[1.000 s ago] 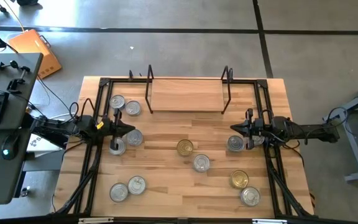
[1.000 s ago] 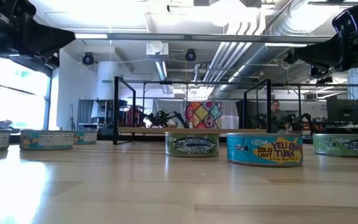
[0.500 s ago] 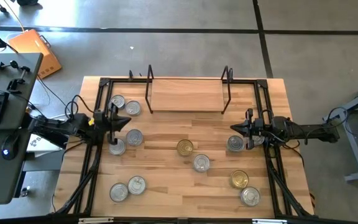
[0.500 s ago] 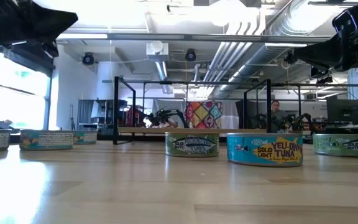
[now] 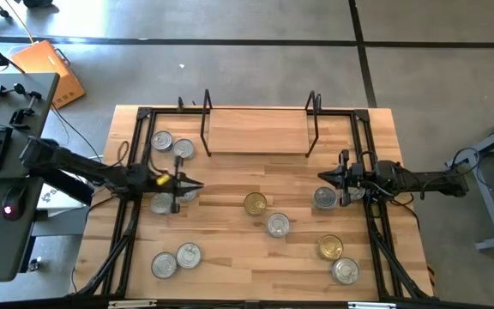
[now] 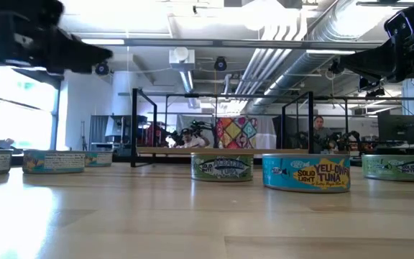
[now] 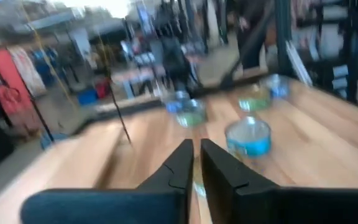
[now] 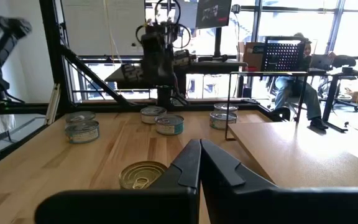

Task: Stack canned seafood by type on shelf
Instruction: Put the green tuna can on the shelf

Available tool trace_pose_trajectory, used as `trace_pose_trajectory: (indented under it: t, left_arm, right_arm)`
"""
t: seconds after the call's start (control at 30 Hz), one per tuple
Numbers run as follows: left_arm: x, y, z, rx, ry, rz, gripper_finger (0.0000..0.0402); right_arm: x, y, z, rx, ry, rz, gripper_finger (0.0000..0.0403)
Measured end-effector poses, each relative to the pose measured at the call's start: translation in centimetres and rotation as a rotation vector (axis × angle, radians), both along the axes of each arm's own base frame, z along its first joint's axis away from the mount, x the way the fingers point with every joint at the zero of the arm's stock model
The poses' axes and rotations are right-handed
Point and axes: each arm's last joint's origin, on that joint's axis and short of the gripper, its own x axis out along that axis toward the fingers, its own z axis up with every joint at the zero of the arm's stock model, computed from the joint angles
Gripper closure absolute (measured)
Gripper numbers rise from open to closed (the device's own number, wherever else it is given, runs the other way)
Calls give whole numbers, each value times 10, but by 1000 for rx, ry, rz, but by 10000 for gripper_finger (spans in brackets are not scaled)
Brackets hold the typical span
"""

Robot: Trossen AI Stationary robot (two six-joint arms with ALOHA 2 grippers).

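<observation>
From above, the left gripper (image 5: 189, 184) hangs over two silver-lidded round tins (image 5: 163, 203) with the empty light-wood shelf board (image 5: 256, 131) ahead of it, while the right gripper (image 5: 326, 178) waits beside another silver tin (image 5: 324, 198). Each wrist view shows its own fingers, the right pair pressed together and the left pair slightly apart, holding nothing, a blue-sided tin (image 7: 248, 137) lying just beyond the left tips. Descending with its fingers this close together, the left gripper would likely knock a tin aside rather than straddle it.

I see shiny metal tuna cans (image 5: 278, 225) with glossy printed labels resting on my smooth, pale wood tabletop (image 5: 230, 257).
</observation>
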Motion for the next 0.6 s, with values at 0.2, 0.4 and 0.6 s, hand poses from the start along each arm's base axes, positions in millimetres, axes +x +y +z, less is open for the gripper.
trace_pose_trajectory:
  t: [0.2, 0.4, 0.6]
  left_arm:
    - [40, -23, 6, 35, 123, -59, 305]
    - [80, -53, 3, 101, 212, -117, 241]
    - [130, -73, -7, 128, 271, -97, 219]
  right_arm:
    - [0, 0, 0, 0, 0, 0, 403]
    - [0, 0, 0, 0, 0, 0, 403]
    - [0, 0, 0, 0, 0, 0, 403]
